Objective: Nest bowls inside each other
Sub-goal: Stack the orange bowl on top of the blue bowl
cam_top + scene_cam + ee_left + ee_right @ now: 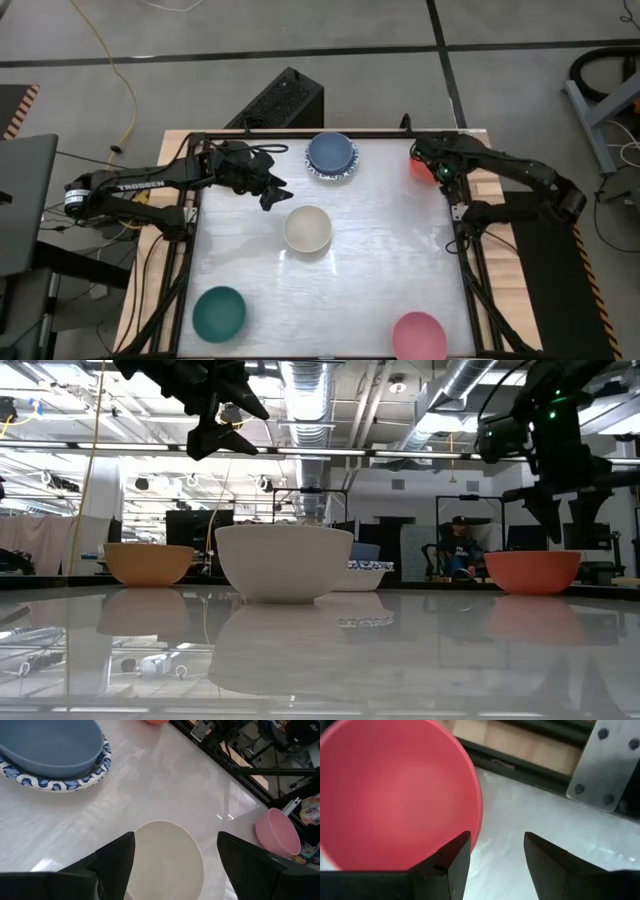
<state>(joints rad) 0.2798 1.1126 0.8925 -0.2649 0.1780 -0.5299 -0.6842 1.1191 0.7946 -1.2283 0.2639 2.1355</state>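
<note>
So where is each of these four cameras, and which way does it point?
High view: above the table, looking straight down; both arms show, the left end effector near the cream bowl.
Low view: at tabletop height, looking level across; the arms hang from above.
Left wrist view: on the left arm, looking past its open fingers at the cream bowl.
Right wrist view: on the right arm, its open fingers by the red bowl.
Shared: the high and left wrist views both show the blue bowl.

even, bright light from overhead; the glossy table (380, 260) throws back pale streaks of glare and, in the low view, mirrors the cream bowl (284, 563); ceiling strip lights (310, 380) burn white; shadows are faint; the near fingers (112, 862) sit soft and blurred
</note>
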